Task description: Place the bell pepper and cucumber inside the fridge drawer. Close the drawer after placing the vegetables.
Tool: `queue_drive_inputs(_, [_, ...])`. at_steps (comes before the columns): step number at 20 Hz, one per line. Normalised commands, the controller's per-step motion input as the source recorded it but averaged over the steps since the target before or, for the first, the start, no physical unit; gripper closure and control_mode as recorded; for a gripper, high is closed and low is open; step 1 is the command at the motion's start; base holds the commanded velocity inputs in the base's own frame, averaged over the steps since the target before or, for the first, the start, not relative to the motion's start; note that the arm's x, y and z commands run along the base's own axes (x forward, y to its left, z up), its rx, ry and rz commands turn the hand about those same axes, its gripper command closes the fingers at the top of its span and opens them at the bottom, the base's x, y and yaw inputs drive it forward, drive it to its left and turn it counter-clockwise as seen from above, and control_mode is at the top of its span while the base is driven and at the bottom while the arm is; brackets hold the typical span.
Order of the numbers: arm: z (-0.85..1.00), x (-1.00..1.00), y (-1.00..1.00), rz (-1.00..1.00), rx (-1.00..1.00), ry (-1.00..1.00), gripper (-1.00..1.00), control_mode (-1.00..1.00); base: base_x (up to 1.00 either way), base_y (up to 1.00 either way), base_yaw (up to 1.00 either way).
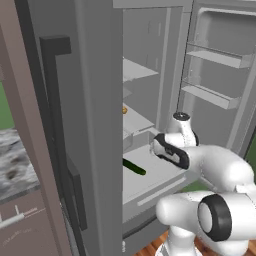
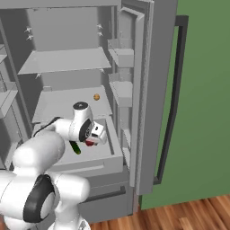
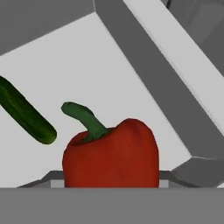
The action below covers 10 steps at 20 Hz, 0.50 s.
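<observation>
The bell pepper [image 3: 111, 155] sits closest in the hand view, over the fridge drawer [image 3: 109, 65] floor, with the cucumber [image 3: 24, 116] already lying just beside it. The claw [image 2: 94, 137] hangs over the drawer; it grips the pepper. Releasing it and closing remain. Both base views show the drawer's front wall and the orange ball [image 2: 96, 96] on the shelf behind.
</observation>
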Motion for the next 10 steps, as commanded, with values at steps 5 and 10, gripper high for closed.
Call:
queue_drive_inputs(5, [-0.5, 0.52, 0.0, 0.0, 0.0, 0.12, 1.0, -1.0, 0.0, 0.0, 0.0])
queue_drive_inputs(10, [-0.52, 0.32, 0.02, 0.0, 0.0, 0.08, 1.0, -1.0, 0.0, 0.0, 0.0])
